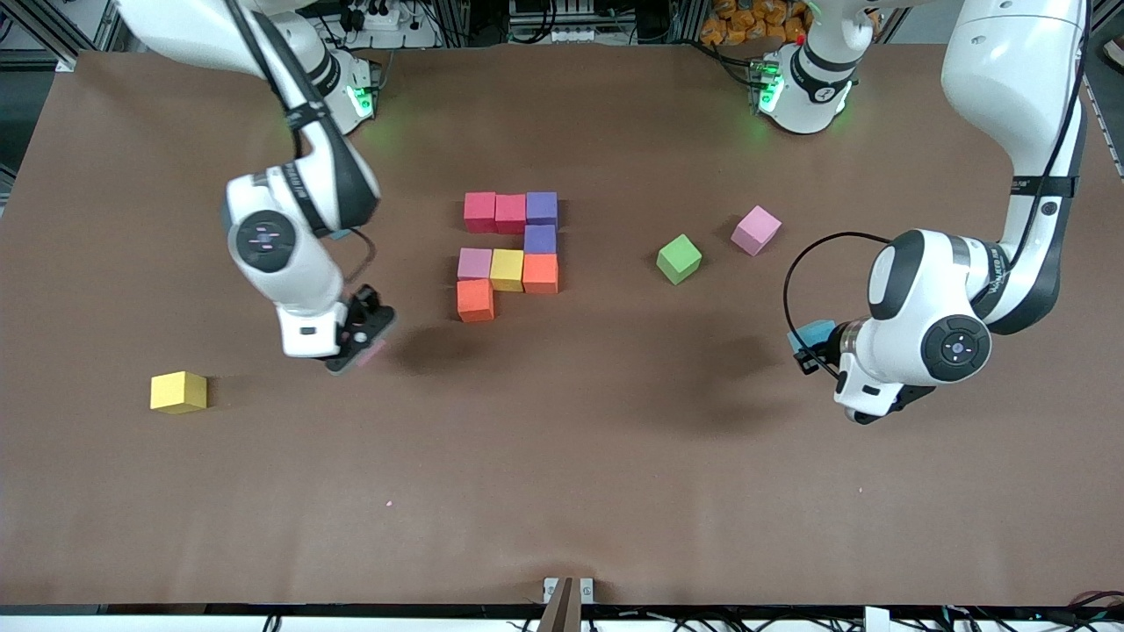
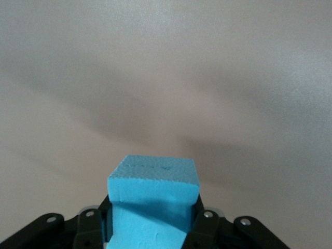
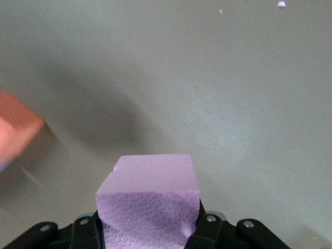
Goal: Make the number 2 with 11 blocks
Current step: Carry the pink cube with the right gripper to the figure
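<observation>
Brown table (image 1: 562,491); my right hand (image 1: 362,338), left of frame centre, pinches a lilac block (image 3: 149,199) beside the unfinished 2 (image 1: 509,254); left hand (image 1: 812,347) pinches a blue block (image 2: 153,199).

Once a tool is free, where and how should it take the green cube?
Come straight down on the green block. It stands alone, apart from the loose pink block beside it, but sits turned cornerwise to the built blocks. Turn the tool to match that angle and close on two opposite flat side faces, not its corners.
</observation>
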Tool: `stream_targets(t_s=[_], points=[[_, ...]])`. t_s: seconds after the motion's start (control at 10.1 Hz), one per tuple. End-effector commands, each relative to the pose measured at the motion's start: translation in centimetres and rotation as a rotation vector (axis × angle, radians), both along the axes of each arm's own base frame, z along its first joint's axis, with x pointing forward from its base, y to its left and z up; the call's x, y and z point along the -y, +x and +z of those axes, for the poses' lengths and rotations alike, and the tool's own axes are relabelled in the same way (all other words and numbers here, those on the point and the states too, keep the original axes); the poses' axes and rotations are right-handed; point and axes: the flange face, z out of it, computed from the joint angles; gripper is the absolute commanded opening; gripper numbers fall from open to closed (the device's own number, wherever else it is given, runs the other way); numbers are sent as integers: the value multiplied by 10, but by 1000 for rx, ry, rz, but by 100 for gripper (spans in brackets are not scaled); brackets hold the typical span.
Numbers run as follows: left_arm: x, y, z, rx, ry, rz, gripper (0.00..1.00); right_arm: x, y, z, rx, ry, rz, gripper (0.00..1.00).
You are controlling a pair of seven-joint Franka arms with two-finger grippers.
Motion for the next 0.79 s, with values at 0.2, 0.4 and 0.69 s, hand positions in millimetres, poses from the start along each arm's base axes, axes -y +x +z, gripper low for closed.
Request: stream_targets(t_s=[0.2, 0.4, 0.69], points=[[2, 3, 1, 16, 8, 1, 18, -91, 21, -21, -62, 162, -388, 25], [2, 4, 1, 17, 7, 2, 18, -141, 9, -40, -67, 154, -487, 24], [2, 3, 2, 19, 7, 3, 18, -153, 6, -65, -63, 116, -570, 24]])
